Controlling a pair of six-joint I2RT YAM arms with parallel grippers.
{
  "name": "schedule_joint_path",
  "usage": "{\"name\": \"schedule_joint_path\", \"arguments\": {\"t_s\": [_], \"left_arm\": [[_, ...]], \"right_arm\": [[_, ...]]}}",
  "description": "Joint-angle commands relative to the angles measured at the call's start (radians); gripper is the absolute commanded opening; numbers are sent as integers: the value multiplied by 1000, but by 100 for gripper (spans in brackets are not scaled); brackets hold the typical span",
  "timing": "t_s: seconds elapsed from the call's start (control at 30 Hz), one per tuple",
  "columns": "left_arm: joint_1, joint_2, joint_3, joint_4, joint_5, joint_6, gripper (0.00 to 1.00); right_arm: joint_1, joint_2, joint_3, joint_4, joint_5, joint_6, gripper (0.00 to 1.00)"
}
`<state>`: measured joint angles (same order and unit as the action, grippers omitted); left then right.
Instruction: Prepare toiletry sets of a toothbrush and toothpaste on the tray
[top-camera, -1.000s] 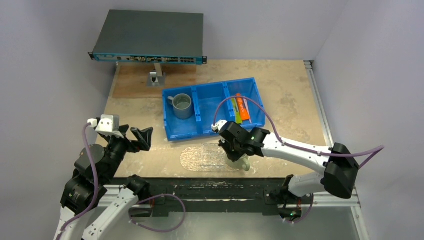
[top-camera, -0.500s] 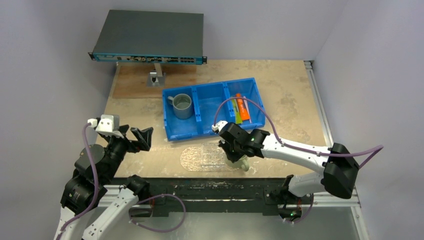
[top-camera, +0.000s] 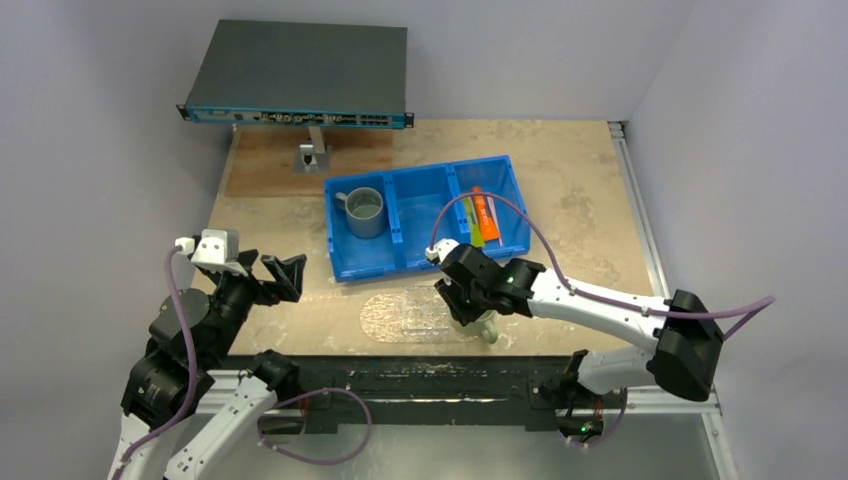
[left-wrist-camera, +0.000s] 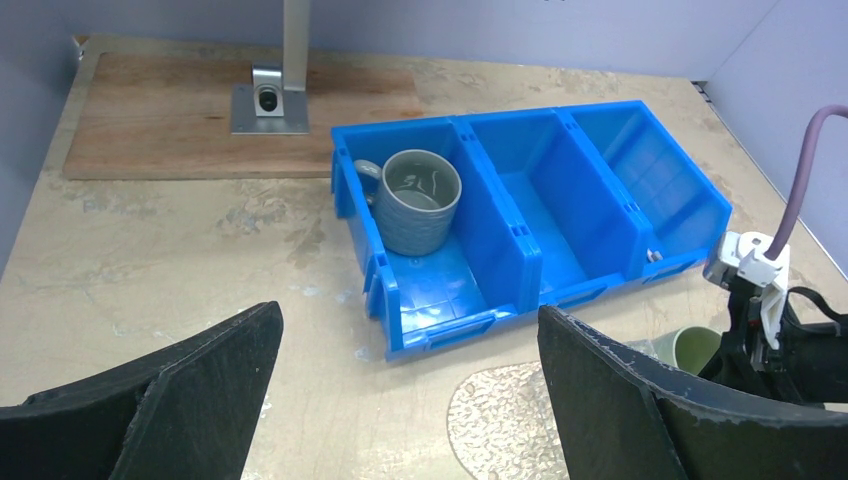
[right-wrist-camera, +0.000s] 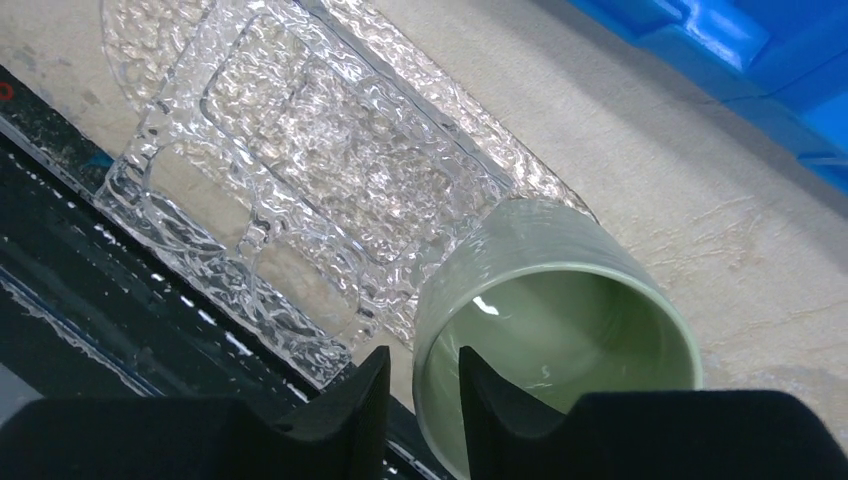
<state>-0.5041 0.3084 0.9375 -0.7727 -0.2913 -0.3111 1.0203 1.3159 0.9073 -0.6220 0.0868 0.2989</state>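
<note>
Leaving the left gripper (left-wrist-camera: 407, 330) spread and empty at the near left seemed right. The right gripper (right-wrist-camera: 422, 360), opening around the pale-green mug's (right-wrist-camera: 555, 330) wall at the tray's (right-wrist-camera: 300, 130) right end, needed to hold it upright and release only once its base sat flat. Counted: one grey mug (left-wrist-camera: 415, 200) in the blue bin's (left-wrist-camera: 520, 240) left compartment, one tray, one green tube (top-camera: 468, 216) and one orange tube (top-camera: 485, 218) in the right compartment. No toothbrushes were discernible.

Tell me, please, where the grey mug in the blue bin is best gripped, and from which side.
I would grip the grey mug by its rim, coming straight down, one pincer finger inside and one outside. It stands upright with its mouth open, and the blue bin hems in its sides.
</note>
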Motion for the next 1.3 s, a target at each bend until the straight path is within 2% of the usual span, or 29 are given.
{"name": "schedule_joint_path", "arguments": {"t_s": [0.0,0.27,0.47,0.57,0.8,0.97,1.27], "left_arm": [[7,18,-5,25,15,15,100],[7,78,-4,31,74,8,100],[7,147,12,32,140,-8,100],[7,199,37,29,210,-21,100],[7,342,128,0,331,-63,100],[7,438,175,-5,387,-108,100],[7,609,240,13,420,-202,99]], "right_arm": [[4,-59,53,-8,32,8,35],[4,-96,134,-63,107,-2,43],[4,-135,185,5,105,-21,46],[3,-147,206,54,101,-40,51],[-19,-148,245,116,106,-16,51],[-36,-129,307,89,119,25,57],[-108,-165,301,133,182,79,57]]}}
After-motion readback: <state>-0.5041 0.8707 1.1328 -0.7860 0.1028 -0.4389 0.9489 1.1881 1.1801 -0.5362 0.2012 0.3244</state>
